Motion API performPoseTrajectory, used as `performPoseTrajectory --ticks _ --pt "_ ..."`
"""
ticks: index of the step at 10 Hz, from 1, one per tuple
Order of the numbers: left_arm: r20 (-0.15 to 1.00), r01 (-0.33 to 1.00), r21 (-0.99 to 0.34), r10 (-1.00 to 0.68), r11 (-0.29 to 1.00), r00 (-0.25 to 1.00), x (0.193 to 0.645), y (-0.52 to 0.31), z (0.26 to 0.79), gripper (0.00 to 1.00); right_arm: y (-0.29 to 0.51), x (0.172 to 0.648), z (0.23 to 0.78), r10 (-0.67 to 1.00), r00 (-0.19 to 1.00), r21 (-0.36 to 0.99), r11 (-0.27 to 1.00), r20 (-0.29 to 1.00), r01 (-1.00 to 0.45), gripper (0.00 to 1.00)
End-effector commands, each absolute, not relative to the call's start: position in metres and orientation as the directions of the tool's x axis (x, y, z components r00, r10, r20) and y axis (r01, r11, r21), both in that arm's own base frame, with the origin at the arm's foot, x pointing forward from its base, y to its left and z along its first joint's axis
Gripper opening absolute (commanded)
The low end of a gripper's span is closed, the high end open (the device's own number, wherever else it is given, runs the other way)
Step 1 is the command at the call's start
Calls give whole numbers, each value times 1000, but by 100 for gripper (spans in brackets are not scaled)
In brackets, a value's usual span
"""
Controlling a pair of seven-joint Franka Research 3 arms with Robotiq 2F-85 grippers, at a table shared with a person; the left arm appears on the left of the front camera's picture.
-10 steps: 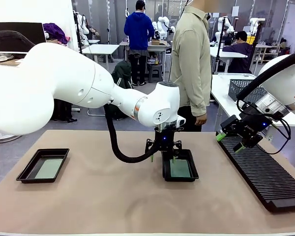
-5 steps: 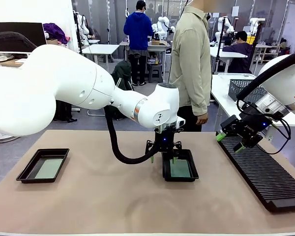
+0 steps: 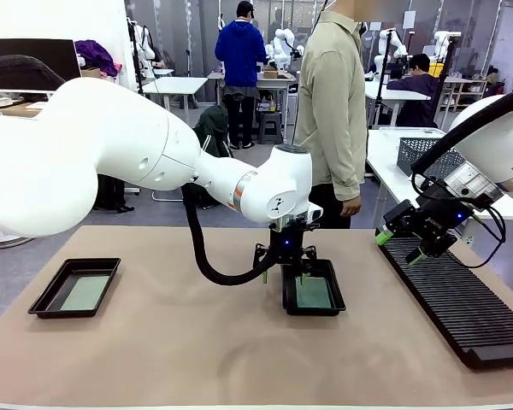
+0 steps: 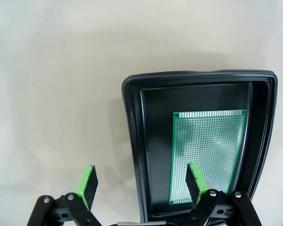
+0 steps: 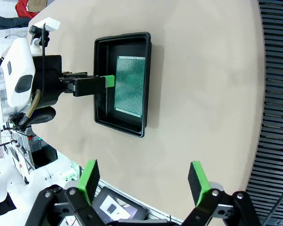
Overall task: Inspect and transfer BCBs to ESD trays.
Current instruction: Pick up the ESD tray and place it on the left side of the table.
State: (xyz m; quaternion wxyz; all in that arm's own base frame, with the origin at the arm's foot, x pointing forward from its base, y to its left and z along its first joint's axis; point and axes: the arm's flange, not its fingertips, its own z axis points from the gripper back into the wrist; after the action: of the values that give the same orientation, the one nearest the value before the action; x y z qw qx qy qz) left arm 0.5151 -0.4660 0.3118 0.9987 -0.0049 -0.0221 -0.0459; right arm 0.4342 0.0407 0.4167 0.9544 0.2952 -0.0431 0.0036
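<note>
My left pincer [image 3: 283,275] hangs over the left rim of the black tray [image 3: 328,304] in the middle of the tan surface [image 3: 197,342]; its fingers stand apart with nothing between them, one green pad [image 4: 87,185] above bare surface outside the tray wall, the other above the tray floor at the edge of the green circuit board [image 4: 208,150]. That board lies flat on the tray floor, toward one side, with a strip of bare black floor between it and the wall nearer my outside finger. I cannot tell from the wrist view whether the inner pad touches the board or only hovers over it. My right pincer [image 3: 402,247] is held above the far end of the long black ribbed rack [image 3: 462,307] at the right side of the surface, its fingers spread wide and empty. A second black tray [image 3: 47,301] sits well apart at the left side of the surface, and a second green board [image 3: 85,293] lies flat inside it. A person [image 3: 332,102] in a light shirt stands at the far side, just behind the middle tray, one hand [image 3: 350,207] hanging by the hip. A grey mesh basket [image 3: 423,154] rests on a white table behind the rack.
</note>
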Motion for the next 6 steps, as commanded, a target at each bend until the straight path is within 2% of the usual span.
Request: performPoseTrajectory --ticks 1,2,3,4,6 --pt "63 105 -23 -103 994 993 513 -463 311 70 42 436 416 -39 996 560 829 78 -12 100" --pt "65 108 -28 -106 994 992 513 -462 312 46 42 436 416 -39 996 560 829 78 -12 100" --pt "67 109 -32 -107 993 992 513 -461 311 11 42 436 416 -39 996 560 829 78 -12 100" --pt "65 108 -30 -106 994 992 513 -461 310 0 42 436 416 -39 996 560 829 78 -12 100" --pt "61 111 -32 -109 993 992 514 -460 309 0 42 436 416 -39 996 560 829 78 -12 100"
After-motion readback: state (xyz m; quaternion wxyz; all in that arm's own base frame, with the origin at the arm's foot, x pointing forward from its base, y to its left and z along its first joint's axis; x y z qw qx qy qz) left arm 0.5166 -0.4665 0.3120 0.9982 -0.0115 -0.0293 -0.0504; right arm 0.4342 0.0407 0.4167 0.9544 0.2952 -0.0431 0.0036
